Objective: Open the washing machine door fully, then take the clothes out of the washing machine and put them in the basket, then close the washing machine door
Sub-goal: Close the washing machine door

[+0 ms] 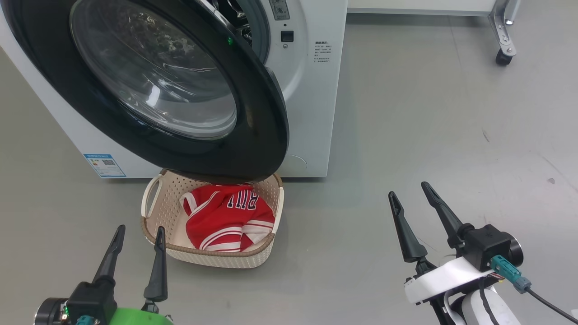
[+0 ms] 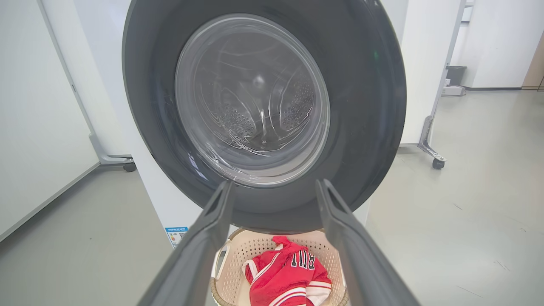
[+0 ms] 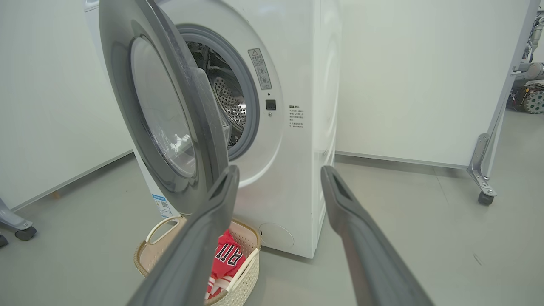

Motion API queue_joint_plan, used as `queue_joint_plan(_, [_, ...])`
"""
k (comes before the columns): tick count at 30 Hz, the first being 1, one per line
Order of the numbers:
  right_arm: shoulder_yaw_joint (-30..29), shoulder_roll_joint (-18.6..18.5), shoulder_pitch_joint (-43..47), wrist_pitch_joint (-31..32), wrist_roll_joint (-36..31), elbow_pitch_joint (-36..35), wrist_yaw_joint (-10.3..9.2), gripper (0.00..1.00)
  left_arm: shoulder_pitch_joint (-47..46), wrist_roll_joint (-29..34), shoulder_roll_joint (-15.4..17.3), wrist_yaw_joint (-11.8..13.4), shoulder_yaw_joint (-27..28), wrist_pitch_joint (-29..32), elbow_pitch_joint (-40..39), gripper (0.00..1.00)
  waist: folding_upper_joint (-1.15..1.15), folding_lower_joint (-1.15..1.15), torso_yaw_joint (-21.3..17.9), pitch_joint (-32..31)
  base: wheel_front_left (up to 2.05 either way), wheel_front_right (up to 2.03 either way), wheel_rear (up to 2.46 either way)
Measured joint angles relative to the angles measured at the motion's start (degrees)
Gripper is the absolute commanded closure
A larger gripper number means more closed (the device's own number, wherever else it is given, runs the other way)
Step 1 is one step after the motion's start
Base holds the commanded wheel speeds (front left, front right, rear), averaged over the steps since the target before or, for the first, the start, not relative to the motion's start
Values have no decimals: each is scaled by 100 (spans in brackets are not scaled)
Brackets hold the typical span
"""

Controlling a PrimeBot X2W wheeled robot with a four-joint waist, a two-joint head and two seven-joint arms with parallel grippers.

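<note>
Standing wide apart, the two dark fingers of the left gripper (image 1: 141, 228) hold nothing. They point up from the lower left of the head view, and the inner finger (image 1: 158, 262) overlaps the near-left corner of the basket (image 1: 168, 204) there. The right gripper (image 1: 407, 189) is likewise spread and empty, over bare grey floor (image 1: 406, 113) well to the right of the basket.

The basket sits on the floor just in front of the washer (image 1: 311, 113), one loop handle on its left end. The clothes (image 1: 226, 221) lie inside it in a red heap with white striped trim, the dark lettering facing up and reading upside down.

The door (image 1: 257, 135) hangs partly open, hinged on the left. Its black rim reaches out over the basket's far edge and hides that edge in the head view. In the left wrist view the door faces the camera almost square on, and the glass bowl shows the drum's perforations through it. In the right wrist view the gap at the door's free edge shows the grey gasket (image 3: 251, 91) and the steel drum (image 3: 229, 97); no garment can be made out in that part. A blue label (image 1: 104, 165) sits low on the washer's front, left of the basket. A caster (image 1: 502, 56) on a metal leg stands at the far right.
</note>
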Motion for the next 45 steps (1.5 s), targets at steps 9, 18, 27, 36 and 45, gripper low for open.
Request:
queue_joint_plan(9, [-12, 0, 0, 0, 0, -1, 0, 0, 15, 124, -114, -100, 88, 0, -10, 0, 0, 0, 10, 48, 0, 0, 0])
queue_joint_plan(18, [-12, 0, -1, 0, 0, -10, 0, 0, 18, 190, -191, -241, 203, 0, -10, 0, 0, 0, 20, 86, 0, 0, 0])
queue_joint_plan(27, [-12, 0, -2, 0, -3, -18, 0, 0, 32, 338, -266, -341, 272, 0, -8, 0, 0, 0, 19, 108, 0, 0, 0])
queue_joint_plan(36, [-11, 0, -3, 0, -73, 0, 0, 100, 35, 411, -327, -434, 327, 0, -4, 0, 0, 0, 22, 151, 0, 0, 0])
queue_joint_plan(45, [1, -32, -38, 0, -143, -199, 0, 100, 34, 511, -415, -548, 292, 0, -7, 0, 0, 0, 124, 270, 0, 0, 0])
